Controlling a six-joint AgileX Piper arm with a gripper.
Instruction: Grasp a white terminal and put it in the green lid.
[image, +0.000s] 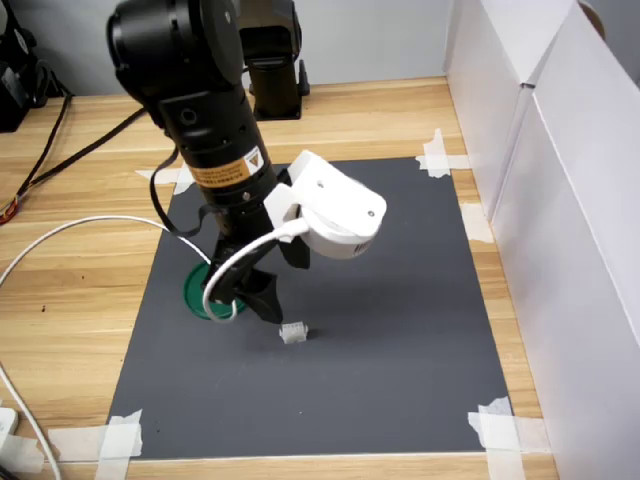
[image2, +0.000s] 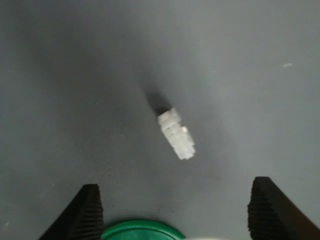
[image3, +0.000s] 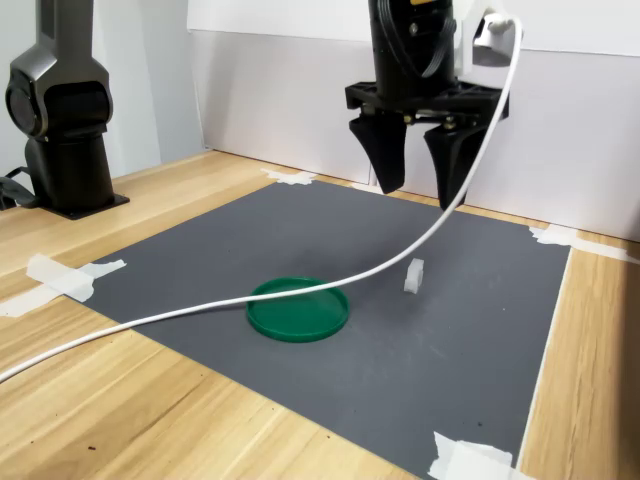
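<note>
A small white terminal (image: 292, 333) (image2: 176, 134) (image3: 413, 276) lies on the dark grey mat, untouched. The flat round green lid (image3: 298, 308) (image: 200, 293) (image2: 142, 230) rests on the mat close beside it, partly hidden by the arm in the first exterior view. My gripper (image3: 420, 185) (image2: 175, 215) hangs open well above the mat, over the gap between the two, nothing between its black ribbed fingers (image2: 87, 212). In the wrist view the terminal sits ahead of the fingertips and the lid's edge shows between them.
The grey mat (image: 400, 330) is taped to a wooden table with white tape (image: 505, 430) at its corners. A white wall (image: 570, 200) runs along the first exterior view's right. A white cable (image3: 300, 290) droops from the wrist across the lid. A black stand (image3: 65, 110) rises at the second exterior view's left.
</note>
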